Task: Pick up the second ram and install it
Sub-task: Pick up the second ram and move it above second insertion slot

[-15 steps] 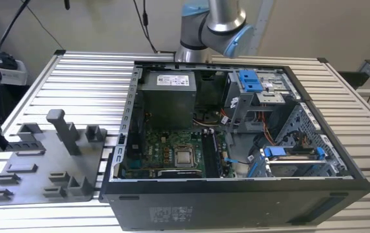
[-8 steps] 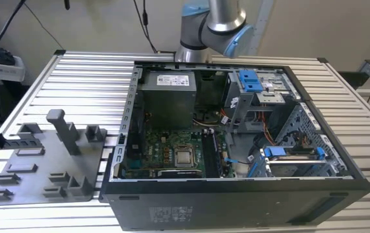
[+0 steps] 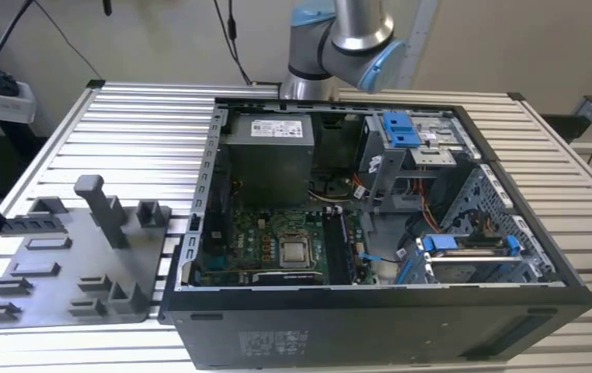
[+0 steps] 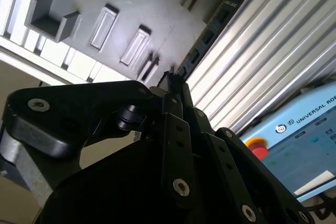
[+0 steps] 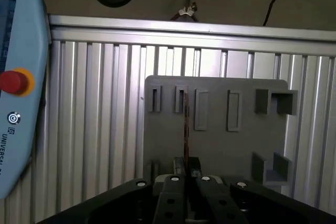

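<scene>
Second ram (image 4: pixel 207 35) is pinched between the closed fingertips of the gripper (image 4: pixel 173 80) and projects straight out from them, a dark board with black chips along its face. In the first wrist view the same stick (image 5: pixel 185 129) appears edge-on as a thin line running from the gripper (image 5: pixel 185 165) across the grey fixture plate (image 5: pixel 220 140), its far end level with a narrow slot in the plate's row of slots. Whether that end touches the plate or hangs clear of it cannot be determined. Exterior view, from its left to its right: the grey fixture plate (image 3: pixel 63 268) with its raised holders lies on the slatted aluminium tabletop (image 3: pixel 141 124). Just beside the plate stands the open computer case (image 3: pixel 379 326). Inside the case, the green motherboard (image 3: pixel 275 233) occupies the floor on the exterior view's left, with the grey power supply (image 3: pixel 267 159) behind it. Drive bays with blue tabs (image 3: pixel 400 128) sit toward the exterior view's right. The robot arm (image 3: pixel 343 35) rises behind the case. A pale blue teach pendant (image 5: pixel 18 129) with a red stop button (image 5: pixel 13 81) rests on the tabletop, near the plate but apart from it.
</scene>
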Robot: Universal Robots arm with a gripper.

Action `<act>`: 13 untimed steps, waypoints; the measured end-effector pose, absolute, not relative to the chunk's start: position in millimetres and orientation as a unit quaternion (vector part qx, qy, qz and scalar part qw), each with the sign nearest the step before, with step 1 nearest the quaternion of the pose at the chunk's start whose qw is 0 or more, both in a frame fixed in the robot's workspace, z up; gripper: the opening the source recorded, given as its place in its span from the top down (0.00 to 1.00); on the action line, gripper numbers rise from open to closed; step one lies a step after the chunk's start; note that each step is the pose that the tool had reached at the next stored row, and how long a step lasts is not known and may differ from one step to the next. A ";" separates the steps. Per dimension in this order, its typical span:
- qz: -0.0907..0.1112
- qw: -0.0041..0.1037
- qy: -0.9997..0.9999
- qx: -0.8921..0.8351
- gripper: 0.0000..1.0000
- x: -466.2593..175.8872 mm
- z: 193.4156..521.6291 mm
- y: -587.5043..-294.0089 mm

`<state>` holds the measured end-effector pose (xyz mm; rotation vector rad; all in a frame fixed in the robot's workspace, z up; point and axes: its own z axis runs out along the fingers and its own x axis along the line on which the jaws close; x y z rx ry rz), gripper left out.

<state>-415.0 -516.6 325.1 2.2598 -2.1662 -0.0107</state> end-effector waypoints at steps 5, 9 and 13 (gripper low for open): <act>-0.003 0.006 -0.692 0.722 0.86 -415.0 330.3 -516.6; -0.003 0.006 -0.692 0.722 0.86 -415.0 335.0 -516.6; -0.003 0.006 -0.692 0.722 0.86 -415.0 339.5 -516.5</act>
